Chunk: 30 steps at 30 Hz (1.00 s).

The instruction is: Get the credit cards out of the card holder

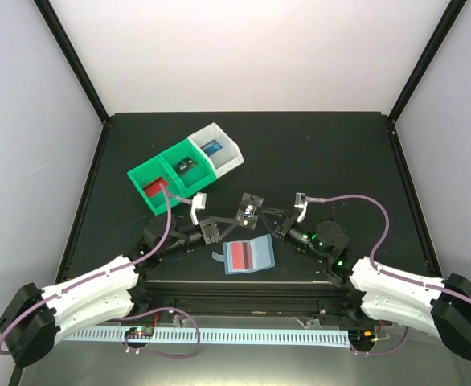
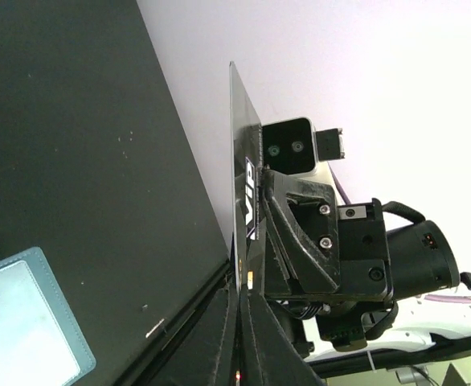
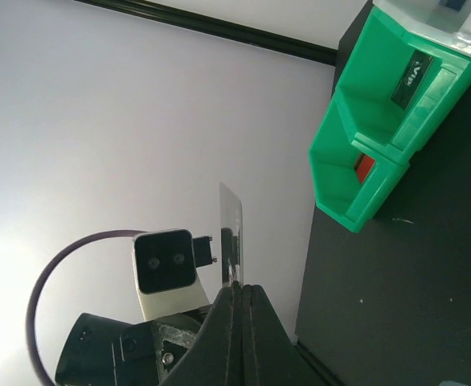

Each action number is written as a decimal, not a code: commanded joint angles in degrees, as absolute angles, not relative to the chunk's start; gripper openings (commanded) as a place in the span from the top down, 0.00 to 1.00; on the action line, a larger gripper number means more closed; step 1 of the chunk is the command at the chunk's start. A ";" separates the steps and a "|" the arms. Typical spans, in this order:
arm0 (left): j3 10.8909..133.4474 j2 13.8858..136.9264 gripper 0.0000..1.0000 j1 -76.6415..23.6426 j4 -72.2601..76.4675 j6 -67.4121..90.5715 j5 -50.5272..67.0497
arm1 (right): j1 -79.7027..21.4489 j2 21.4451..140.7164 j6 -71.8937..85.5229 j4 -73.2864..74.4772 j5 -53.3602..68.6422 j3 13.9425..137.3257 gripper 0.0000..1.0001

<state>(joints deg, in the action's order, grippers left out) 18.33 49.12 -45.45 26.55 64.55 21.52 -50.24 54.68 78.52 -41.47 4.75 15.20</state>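
Note:
A black credit card [image 1: 249,207] marked VIP hangs above the table, pinched from both sides. My left gripper [image 1: 232,217] is shut on its left end and my right gripper [image 1: 265,214] is shut on its right end. In the left wrist view the black card [image 2: 247,185] stands edge-on, with the left gripper [image 2: 247,299] closed on it. In the right wrist view the card [image 3: 231,229] rises from the closed right gripper [image 3: 239,293]. The pale blue card holder [image 1: 248,256] lies open on the table below and shows a red card [image 1: 238,256]. One corner of the holder [image 2: 22,322] shows in the left wrist view.
Behind the arms stand a green bin [image 1: 143,178] with a red card [image 1: 153,190], a second green bin [image 1: 171,154] with a black card [image 1: 189,166], and a white bin [image 1: 231,153] with a blue card [image 1: 212,148]. The green bins [image 3: 372,137] appear in the right wrist view.

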 commanded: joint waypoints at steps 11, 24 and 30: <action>20.70 39.52 0.99 -45.32 17.31 56.54 20.63 | -50.63 49.21 63.80 -30.58 9.98 17.67 0.71; 26.34 31.86 0.98 -44.91 -6.80 39.83 34.14 | -50.62 34.20 33.77 8.07 22.66 28.97 0.50; 25.89 32.69 0.98 -44.91 -8.46 38.62 42.94 | -50.62 34.22 29.02 17.03 25.08 33.48 0.47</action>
<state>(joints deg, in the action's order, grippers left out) 24.99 32.38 -45.32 -5.04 41.67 34.98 -50.48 34.63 35.86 6.48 21.26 31.18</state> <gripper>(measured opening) 0.019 0.512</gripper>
